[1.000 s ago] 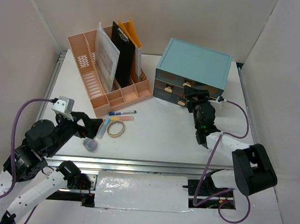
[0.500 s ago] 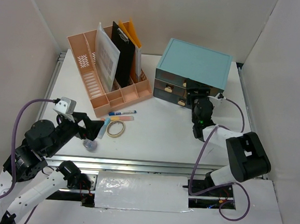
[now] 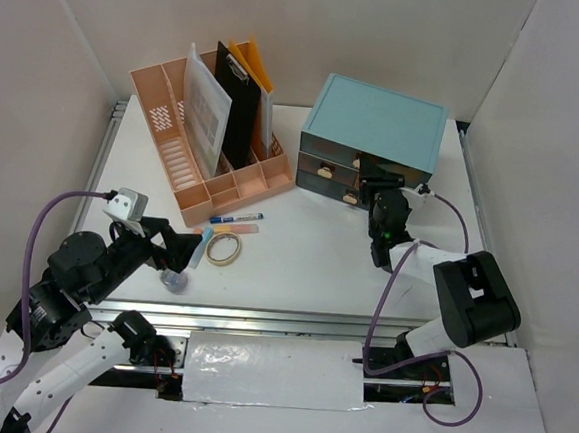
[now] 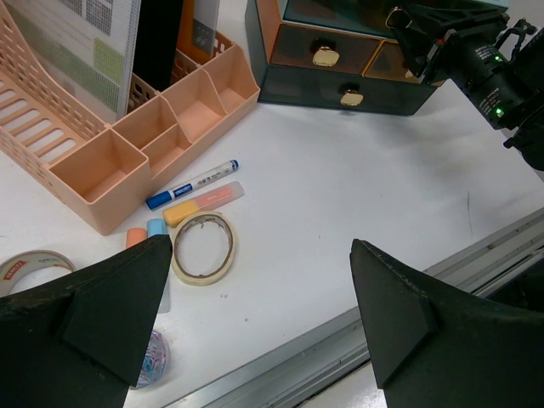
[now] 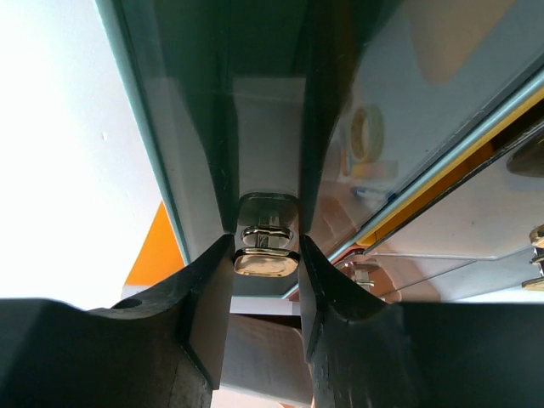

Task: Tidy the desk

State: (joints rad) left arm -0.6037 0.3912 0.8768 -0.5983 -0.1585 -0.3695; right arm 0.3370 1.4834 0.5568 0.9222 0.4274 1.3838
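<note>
The white desk [image 3: 306, 263] holds a teal drawer cabinet [image 3: 377, 123] at the back right. My right gripper [image 3: 374, 183] is pressed up to the cabinet's front. In the right wrist view its fingers [image 5: 265, 251] sit on either side of a gold drawer knob [image 5: 265, 263], closed against it. My left gripper [image 3: 181, 250] hovers wide open over the near left of the desk [image 4: 340, 187], with nothing between its fingers [image 4: 260, 246]. A masking tape roll [image 4: 202, 247] lies just beyond its left fingertip.
A pink file organizer [image 3: 204, 160] with folders stands at the back left. In front of it lie a blue marker [image 4: 191, 184], a pink-yellow highlighter [image 4: 204, 202], a clear tape roll [image 4: 30, 265] and a small tub of clips [image 4: 151, 357]. An aluminium rail [image 4: 280, 365] runs along the near edge.
My right gripper has moved in to the cabinet front and its jaws have closed around the gold knob. The left arm has stayed where it was.
</note>
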